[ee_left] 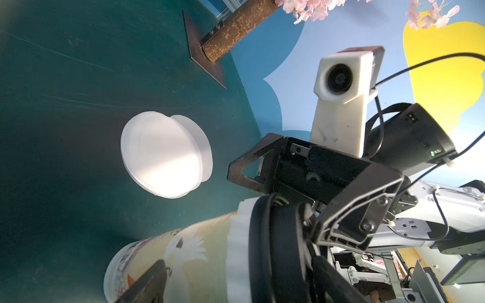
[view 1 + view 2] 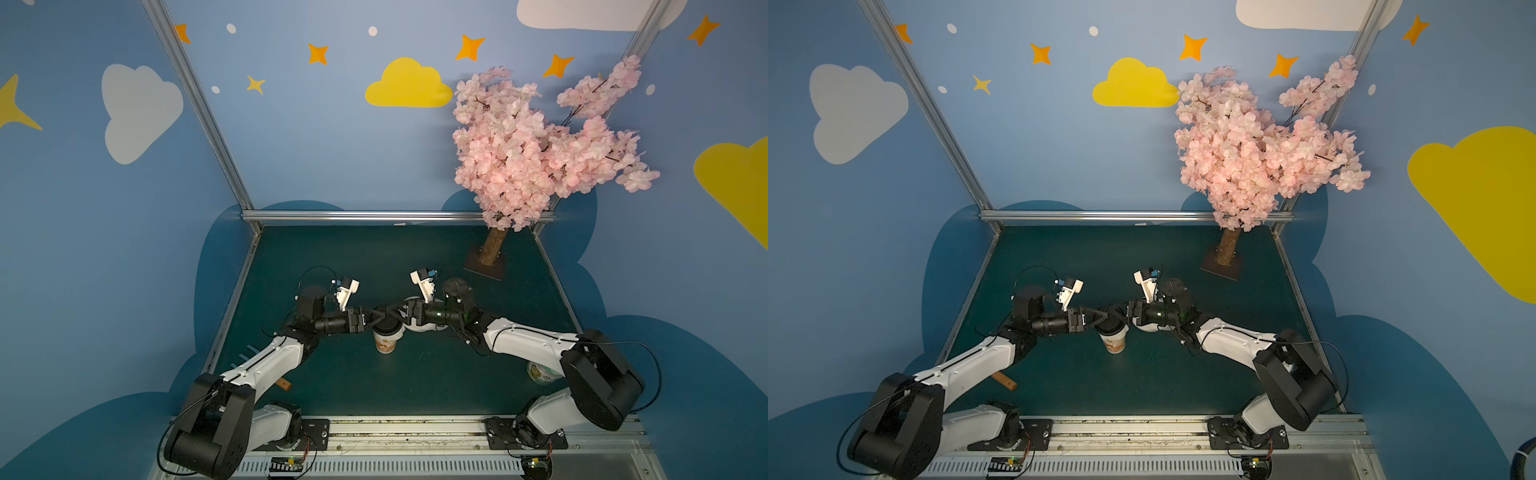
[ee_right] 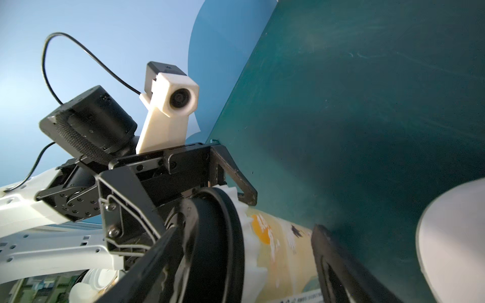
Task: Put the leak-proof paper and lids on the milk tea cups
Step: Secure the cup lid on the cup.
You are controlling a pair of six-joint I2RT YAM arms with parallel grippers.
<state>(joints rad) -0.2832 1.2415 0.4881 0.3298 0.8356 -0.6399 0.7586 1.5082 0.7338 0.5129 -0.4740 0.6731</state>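
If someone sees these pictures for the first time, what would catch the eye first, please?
The pink blossom tree in the far right corner of the table stands out first. Next, the left end effector and the right end effector meet at mid-table over the milk tea cup. The cup wears a black lid, with white paper frilled beneath it.

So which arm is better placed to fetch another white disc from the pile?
Right, probably: the pile of discs lies beside the right pincer, on that arm's side of the cup; the left pincer would have to reach across.
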